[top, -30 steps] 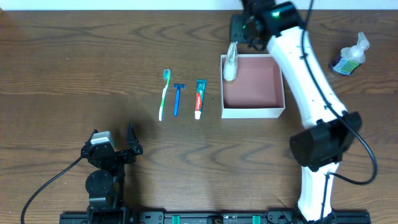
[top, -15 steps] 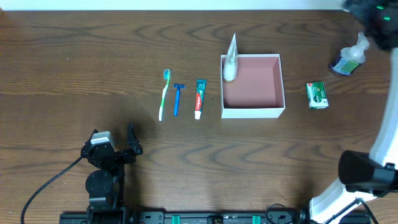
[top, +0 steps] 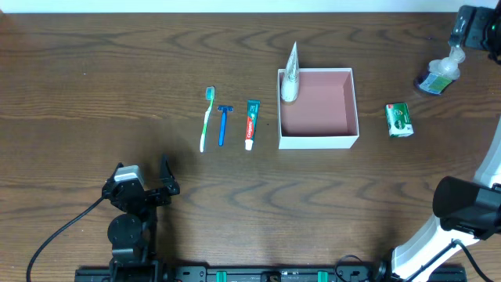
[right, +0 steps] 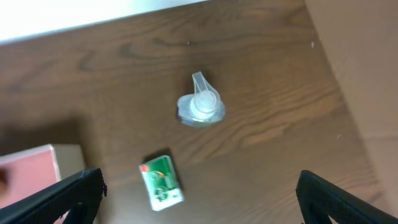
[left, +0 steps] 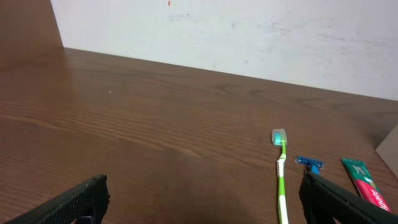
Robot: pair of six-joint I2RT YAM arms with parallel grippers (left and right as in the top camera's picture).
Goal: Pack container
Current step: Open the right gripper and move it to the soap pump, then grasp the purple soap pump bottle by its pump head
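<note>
Right gripper [right: 199, 186], spread wide, has left the square white pink-lined box [top: 317, 141]. One white tube [top: 290, 78] leans in its far left corner; nothing else is packed yet.

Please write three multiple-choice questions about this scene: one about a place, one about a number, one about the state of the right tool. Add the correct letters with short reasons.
1. Where does the green packet lie, relative to the container?
A) inside it
B) outside, at its right
C) outside, at its left

2. How many things lie side by side in a row left of the container?
A) two
B) three
C) five

3. The right tool is:
A) open and empty
B) shut on the green packet
C) shut on the container

Answers:
1 B, the overhead view shows it right of the container.
2 B: toothbrush, razor, toothpaste.
3 A, in its wrist view the fingers stand wide apart with nothing between.
</note>
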